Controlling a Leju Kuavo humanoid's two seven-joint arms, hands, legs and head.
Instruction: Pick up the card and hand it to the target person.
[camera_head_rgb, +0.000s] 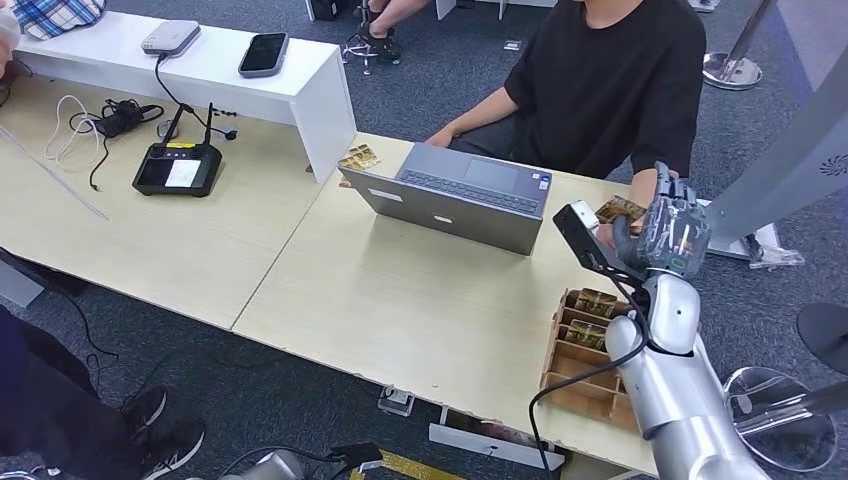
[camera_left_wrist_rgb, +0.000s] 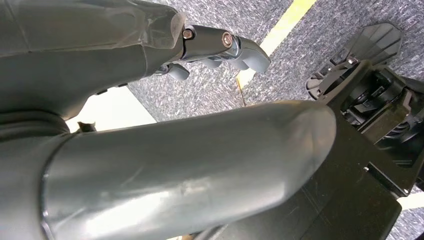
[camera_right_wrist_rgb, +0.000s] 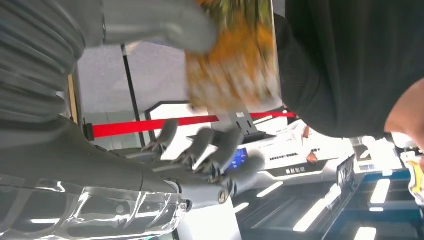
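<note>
My right hand (camera_head_rgb: 668, 232) is raised at the table's far right edge, in front of the seated person in a black shirt (camera_head_rgb: 610, 80). It holds a gold-brown card (camera_head_rgb: 620, 209) out toward that person, whose hand (camera_head_rgb: 603, 234) is right beside the card. Close up, the blurred orange card (camera_right_wrist_rgb: 232, 60) lies under my grey thumb (camera_right_wrist_rgb: 155, 22); the darker fingers (camera_right_wrist_rgb: 200, 145) are spread a little away from it. The person's forearm (camera_right_wrist_rgb: 406, 114) shows near the card. My left hand (camera_left_wrist_rgb: 225, 47) hangs over the carpet, fingers apart, holding nothing.
An open grey laptop (camera_head_rgb: 460, 195) stands between me and the person. A wooden compartment box (camera_head_rgb: 585, 350) with more cards sits under my right arm. Loose cards (camera_head_rgb: 358, 157) lie by a white riser (camera_head_rgb: 300, 90) with a phone (camera_head_rgb: 263, 53). A black controller (camera_head_rgb: 178, 168) is at the left.
</note>
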